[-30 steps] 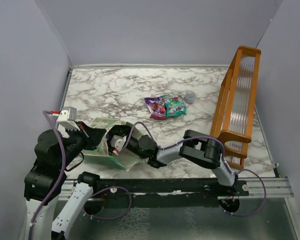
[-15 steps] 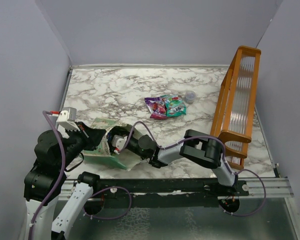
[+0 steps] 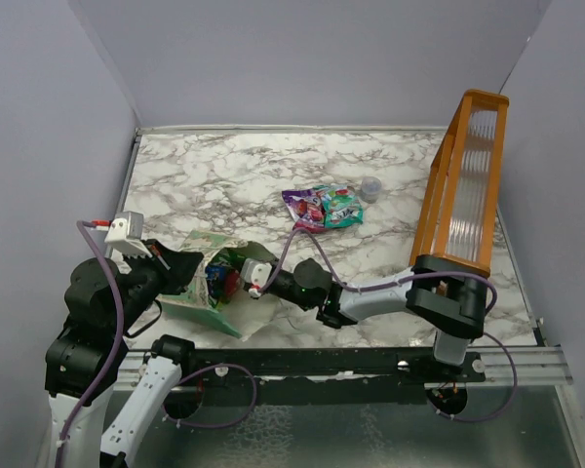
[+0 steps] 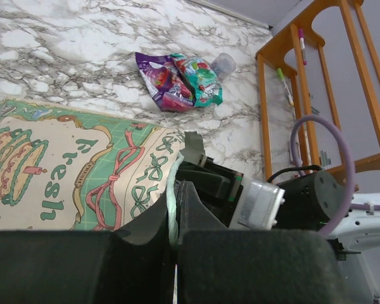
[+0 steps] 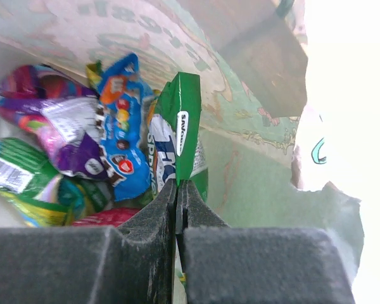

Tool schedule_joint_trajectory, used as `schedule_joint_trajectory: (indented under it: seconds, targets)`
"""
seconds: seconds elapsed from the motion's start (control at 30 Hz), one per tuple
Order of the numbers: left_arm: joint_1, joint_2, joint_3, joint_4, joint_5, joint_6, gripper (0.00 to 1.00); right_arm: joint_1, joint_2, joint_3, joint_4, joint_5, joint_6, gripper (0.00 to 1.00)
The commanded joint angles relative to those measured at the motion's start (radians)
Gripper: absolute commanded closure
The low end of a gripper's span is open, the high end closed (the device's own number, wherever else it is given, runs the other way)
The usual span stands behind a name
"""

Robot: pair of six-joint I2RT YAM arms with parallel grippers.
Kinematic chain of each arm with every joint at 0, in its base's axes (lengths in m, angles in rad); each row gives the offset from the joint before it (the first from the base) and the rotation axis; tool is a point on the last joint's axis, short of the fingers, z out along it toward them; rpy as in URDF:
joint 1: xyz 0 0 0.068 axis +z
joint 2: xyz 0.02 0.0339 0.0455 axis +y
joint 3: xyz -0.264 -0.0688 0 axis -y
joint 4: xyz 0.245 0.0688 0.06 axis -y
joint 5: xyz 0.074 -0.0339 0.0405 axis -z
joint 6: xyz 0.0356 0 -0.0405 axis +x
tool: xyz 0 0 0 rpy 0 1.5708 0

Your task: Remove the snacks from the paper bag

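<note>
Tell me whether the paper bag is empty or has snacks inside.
Not empty. Inside the paper bag lie a blue packet, a purple packet and others; the right gripper pinches a green packet.

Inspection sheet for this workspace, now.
Surface: marble table, no spills seen.
Job's things: paper bag on its side, near left; loose packets, purple and teal, mid-table; bagged packets inside.
Clutter: clear cup beside the loose packets; orange rack upright, right edge.
Grippers: left gripper shut on the bag's edge; right gripper inside the bag, shut on green packet.
Cables: purple cable loops over the right arm, no snag seen.
Surroundings: grey walls, nothing else seen.
</note>
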Motion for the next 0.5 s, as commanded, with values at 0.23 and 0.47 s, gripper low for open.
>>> schedule_joint_trajectory:
  seconds: [0.23, 0.47]
  targets:
    - [-0.005, -0.014, 0.018, 0.014, -0.081, -0.022, 1.00, 0.001, -0.284, -0.114, -0.134, -0.150, 0.217, 0.99]
    - [-0.005, -0.026, 0.018, 0.007, -0.114, -0.034, 1.00, 0.001, -0.492, -0.178, -0.240, -0.261, 0.312, 0.99]
